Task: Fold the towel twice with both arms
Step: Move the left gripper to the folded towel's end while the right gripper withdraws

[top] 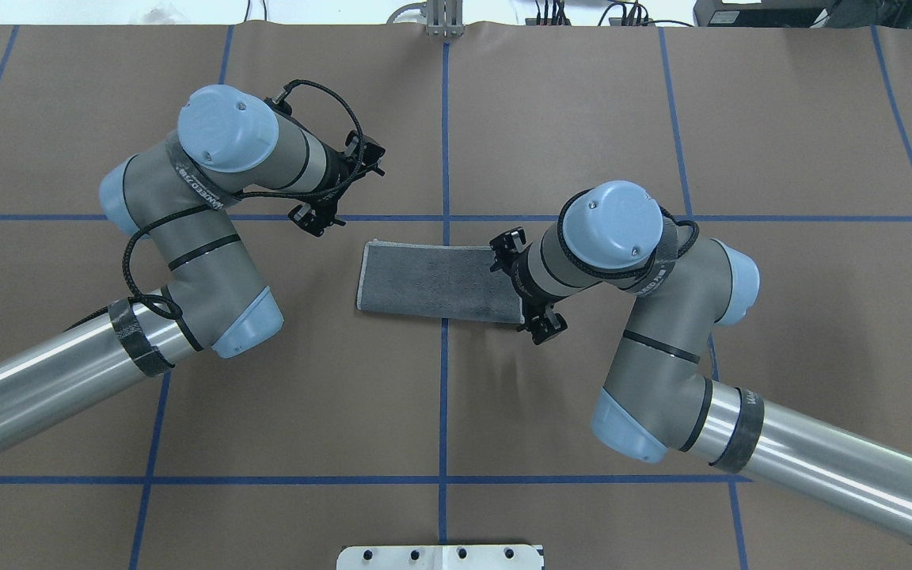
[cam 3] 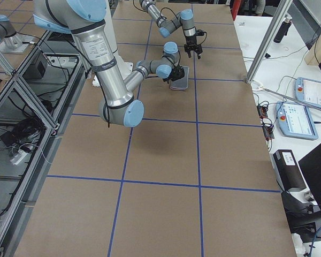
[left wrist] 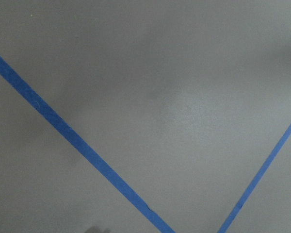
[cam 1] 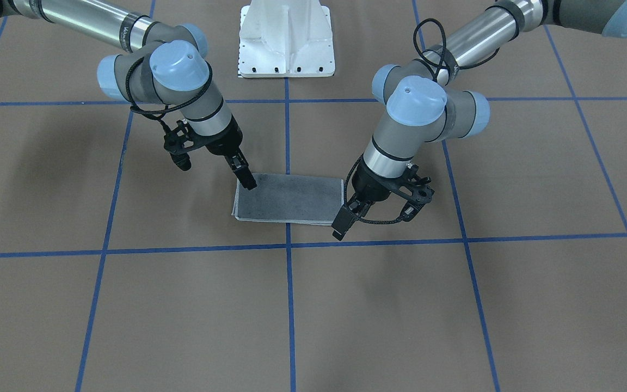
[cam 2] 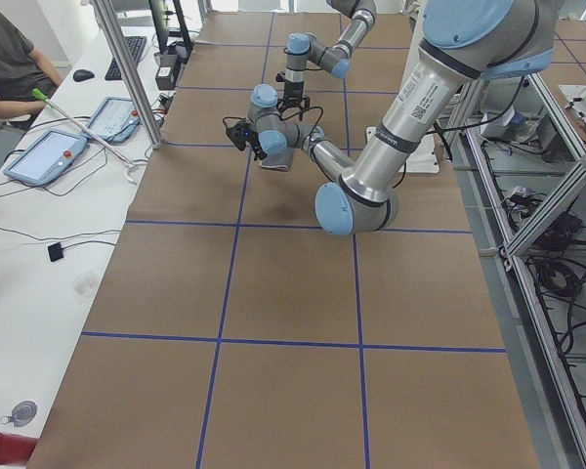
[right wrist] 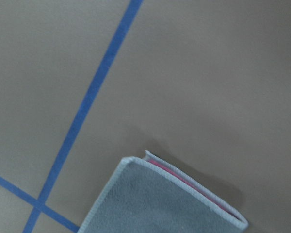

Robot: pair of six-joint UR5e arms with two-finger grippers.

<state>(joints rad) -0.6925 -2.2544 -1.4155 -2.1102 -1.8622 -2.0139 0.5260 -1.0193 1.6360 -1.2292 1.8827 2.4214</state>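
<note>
The towel (cam 1: pixel 289 198) lies flat on the brown table as a long rectangle, folded once, dark grey face up; the overhead view shows the towel (top: pixel 436 277) across the centre tape line. In the right wrist view, a pink strip shows between the layers at a corner of the towel (right wrist: pixel 160 204). My right gripper (cam 1: pixel 247 178) points down at the towel's corner nearest the base on my right. My left gripper (cam 1: pixel 340 224) hangs by the opposite end, at the corner away from the base. The left wrist view shows only bare table. Both grippers' jaws are wide open.
The white pedestal base (cam 1: pixel 286 41) stands at the table's robot side. Blue tape lines (cam 1: pixel 289 283) grid the brown surface. A side bench with tablets (cam 2: pixel 49 156) and a seated person (cam 2: pixel 10 59) lies beyond the table's far edge.
</note>
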